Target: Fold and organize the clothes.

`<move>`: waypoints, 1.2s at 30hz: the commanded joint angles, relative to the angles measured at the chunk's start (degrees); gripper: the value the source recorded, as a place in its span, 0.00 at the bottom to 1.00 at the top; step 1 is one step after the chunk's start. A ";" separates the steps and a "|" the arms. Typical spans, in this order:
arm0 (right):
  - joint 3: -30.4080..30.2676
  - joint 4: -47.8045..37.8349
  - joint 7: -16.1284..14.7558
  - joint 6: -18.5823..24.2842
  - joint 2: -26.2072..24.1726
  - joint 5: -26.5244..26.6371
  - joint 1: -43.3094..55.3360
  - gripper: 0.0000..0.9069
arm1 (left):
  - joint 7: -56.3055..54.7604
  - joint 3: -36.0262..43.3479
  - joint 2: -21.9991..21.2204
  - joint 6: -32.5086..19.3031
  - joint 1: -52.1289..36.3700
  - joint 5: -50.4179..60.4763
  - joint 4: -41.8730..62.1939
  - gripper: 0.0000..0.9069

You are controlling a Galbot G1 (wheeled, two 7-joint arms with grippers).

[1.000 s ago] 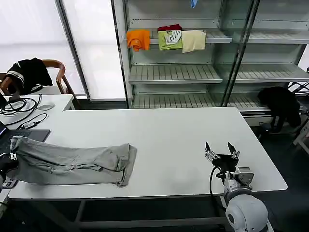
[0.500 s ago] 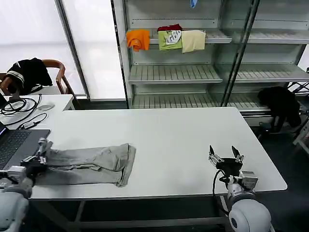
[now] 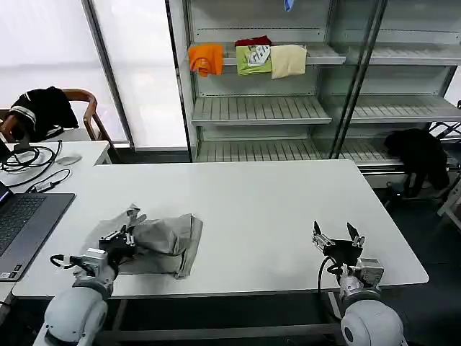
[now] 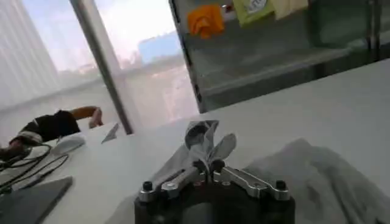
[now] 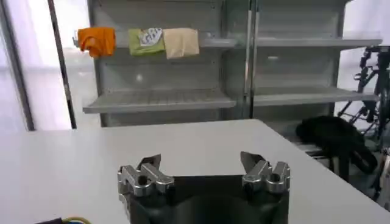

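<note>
Head view: laptop [image 3: 29, 223] beside pincer-held T-shirt [image 3: 169, 238].

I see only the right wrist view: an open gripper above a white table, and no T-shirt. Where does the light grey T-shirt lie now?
Observer: The light grey short-sleeved T-shirt lies bunched on the white table, near the front edge on the robot's left side.
Operator: Does the left gripper hold it?
Observer: Yes. The left gripper is shut on a raised fold at the T-shirt's left end, with fabric sticking up between its fingers.
Operator: Is my right gripper near the cloth?
Observer: No. The right gripper is open above bare table near the front right, well apart from the T-shirt.
</note>
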 commanded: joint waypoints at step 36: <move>-1.23 -1.40 0.17 0.55 2.18 -1.80 -0.43 1.00 | -1.31 14.91 -7.35 -1.07 -5.77 -11.54 3.49 1.00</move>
